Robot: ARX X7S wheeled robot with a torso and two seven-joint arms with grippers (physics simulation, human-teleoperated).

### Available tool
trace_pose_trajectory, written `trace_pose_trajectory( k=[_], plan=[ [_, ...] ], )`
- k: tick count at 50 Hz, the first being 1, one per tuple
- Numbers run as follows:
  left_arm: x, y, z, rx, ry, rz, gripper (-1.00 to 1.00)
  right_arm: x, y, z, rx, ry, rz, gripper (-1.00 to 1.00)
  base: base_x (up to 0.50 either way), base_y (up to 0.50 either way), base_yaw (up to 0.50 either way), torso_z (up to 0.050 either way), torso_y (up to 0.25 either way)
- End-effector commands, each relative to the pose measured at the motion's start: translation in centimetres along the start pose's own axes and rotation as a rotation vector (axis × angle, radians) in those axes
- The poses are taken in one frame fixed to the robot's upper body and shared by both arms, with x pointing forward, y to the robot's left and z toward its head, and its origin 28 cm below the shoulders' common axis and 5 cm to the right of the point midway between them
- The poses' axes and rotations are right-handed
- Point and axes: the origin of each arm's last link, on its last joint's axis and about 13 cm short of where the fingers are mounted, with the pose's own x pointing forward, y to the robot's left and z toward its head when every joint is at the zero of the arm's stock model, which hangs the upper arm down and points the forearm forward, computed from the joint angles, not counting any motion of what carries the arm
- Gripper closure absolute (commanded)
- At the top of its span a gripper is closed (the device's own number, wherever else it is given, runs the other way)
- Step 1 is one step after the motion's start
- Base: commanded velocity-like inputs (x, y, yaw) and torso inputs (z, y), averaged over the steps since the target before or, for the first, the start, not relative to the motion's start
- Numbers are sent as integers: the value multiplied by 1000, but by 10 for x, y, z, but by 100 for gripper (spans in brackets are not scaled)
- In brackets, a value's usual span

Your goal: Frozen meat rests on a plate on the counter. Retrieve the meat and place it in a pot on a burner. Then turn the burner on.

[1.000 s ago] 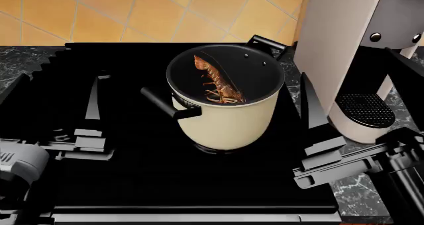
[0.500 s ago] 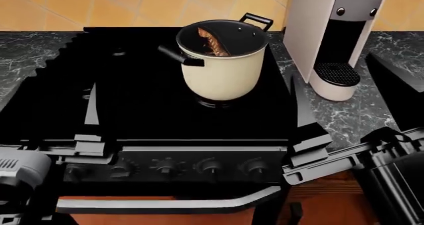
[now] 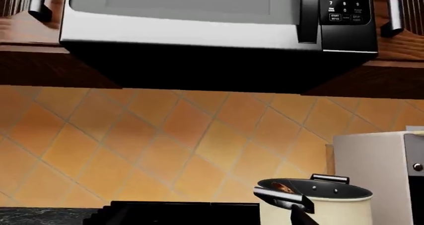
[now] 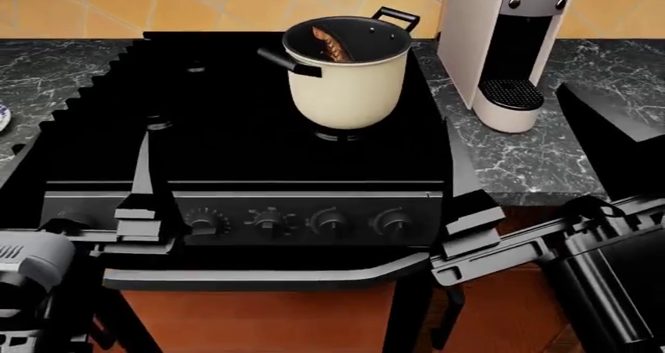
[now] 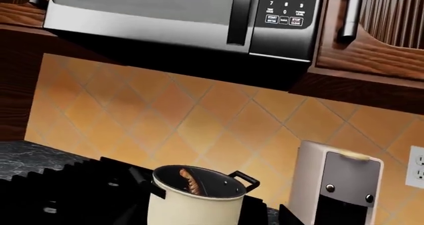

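The pot (image 4: 345, 76) stood on the front right burner (image 4: 340, 134) of the black cooktop (image 4: 239, 135), with the meat (image 4: 330, 44) inside it, leaning on the inner wall. One black handle pointed to the back right and the other to the front left. The white coffee machine (image 4: 504, 41) stood on the bench (image 4: 519, 158) just beside the pot, with only a narrow gap between them. The left half of the cooktop carried nothing, so there was open room on that side. At the far left edge of the head view, a small part of the plate (image 4: 3, 118) was visible on the bench.

A row of knobs (image 4: 301, 222) sat along the front edge of the stove, above the oven handle (image 4: 270, 273). The left pincer (image 4: 140, 213) and the right pincer (image 4: 468, 220) were both in front of this edge, well apart from each other and holding nothing. I could not tell whether their jaws were apart or together. The microwave (image 5: 178, 11) hung above the stove.
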Motion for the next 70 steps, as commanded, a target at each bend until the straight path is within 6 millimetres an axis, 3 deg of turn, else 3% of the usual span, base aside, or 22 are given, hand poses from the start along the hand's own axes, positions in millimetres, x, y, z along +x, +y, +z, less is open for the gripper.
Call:
trace_pose_trajectory(
  k=[1,10,20,34,37,70],
  plan=[
    [-1,-1,-6,-20,-6,6,-100,3,1,-1,-14,13,7,-100,0,0,0,0,0],
    [-8,-1,-12,-34,-25,-58,-100,1,7,0,-72,18,20,-100,0,0,0,0,0],
    [-11,-2,-13,22,-89,-66,-100,-1,8,-4,-49,45,-71,-100,0,0,0,-49,0],
    [-9,1,-11,43,-135,-30,-100,-8,16,-9,-42,93,-60,-100,0,0,0,-50,0],
    [-9,2,-11,43,-137,-26,-100,-6,16,-9,-98,96,-147,-100,0,0,0,-50,0],
    [-11,2,-4,43,-208,-12,-100,-14,14,-14,165,89,-73,-100,0,0,0,-50,0]
  ],
)
